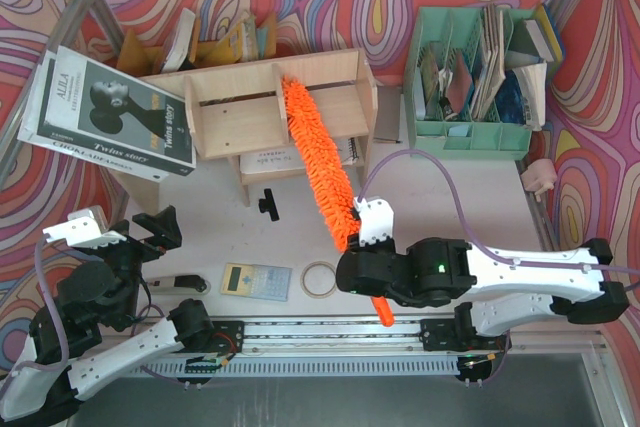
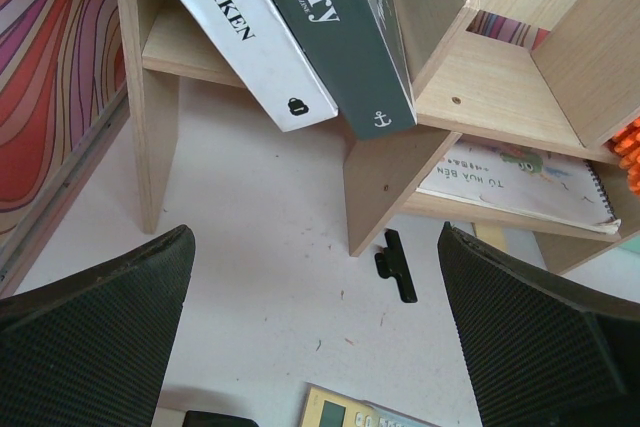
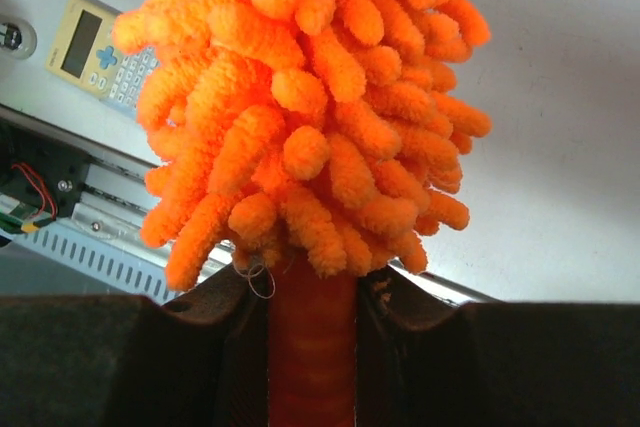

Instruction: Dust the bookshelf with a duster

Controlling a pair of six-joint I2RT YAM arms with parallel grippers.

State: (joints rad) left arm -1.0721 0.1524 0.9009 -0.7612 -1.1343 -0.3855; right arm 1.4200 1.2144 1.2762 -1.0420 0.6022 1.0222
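The pale-wood bookshelf [image 1: 240, 112] stands at the back middle of the table and also shows in the left wrist view [image 2: 500, 87]. My right gripper [image 1: 362, 265] is shut on the orange handle of the duster [image 1: 320, 152]. The fluffy head slants up from the gripper and its tip lies on the shelf's top tier by a divider. In the right wrist view the fluffy head [image 3: 310, 97] fills the frame above the gripped handle. My left gripper [image 1: 160, 230] is open and empty, high at the front left, facing the shelf's legs.
Two big books [image 1: 105, 117] lean on the shelf's left end. A mint-green organiser [image 1: 480, 77] with books stands back right. A calculator [image 1: 255, 280], a tape ring [image 1: 320, 279] and a black clip [image 1: 267, 205] lie on the table. A spiral notebook [image 2: 520, 182] lies on the lower tier.
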